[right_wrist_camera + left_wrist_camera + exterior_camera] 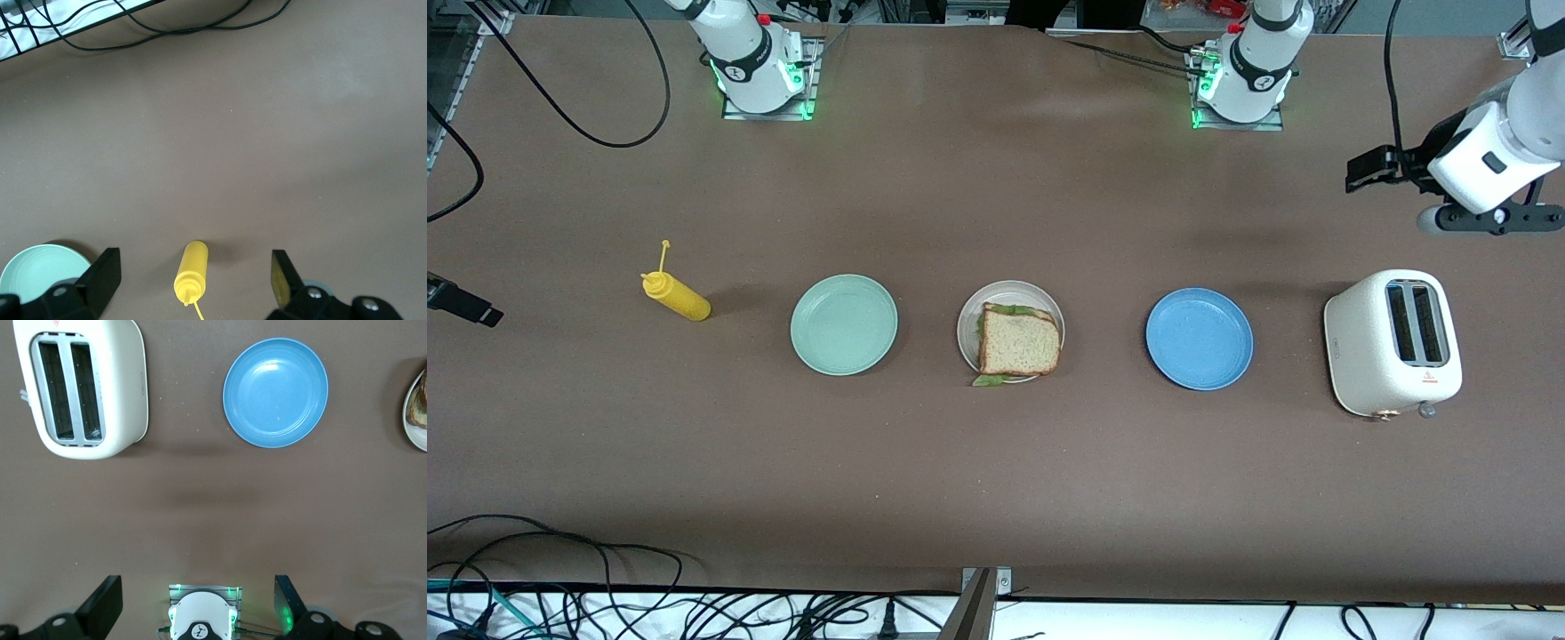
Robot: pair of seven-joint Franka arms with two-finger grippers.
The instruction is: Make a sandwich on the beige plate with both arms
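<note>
The sandwich [1018, 342] lies on the beige plate [1009, 289] in the middle of the table: a brown bread slice on top, with green lettuce showing at its edges. Neither gripper touches it. My left gripper [1371, 169] hangs open and empty over bare table at the left arm's end, close to the toaster. In the left wrist view its jaws [198, 603] stand wide apart, and the beige plate's rim [413, 430] shows at the edge. My right gripper [193, 280] is open and empty above the yellow bottle. The front view shows only one of its fingers [463, 302].
An empty mint-green plate [843, 324] and an empty blue plate [1199, 338] flank the beige plate. A yellow squeeze bottle [676, 296] lies toward the right arm's end. A white two-slot toaster [1392, 342] stands toward the left arm's end. Cables run along the table's near edge.
</note>
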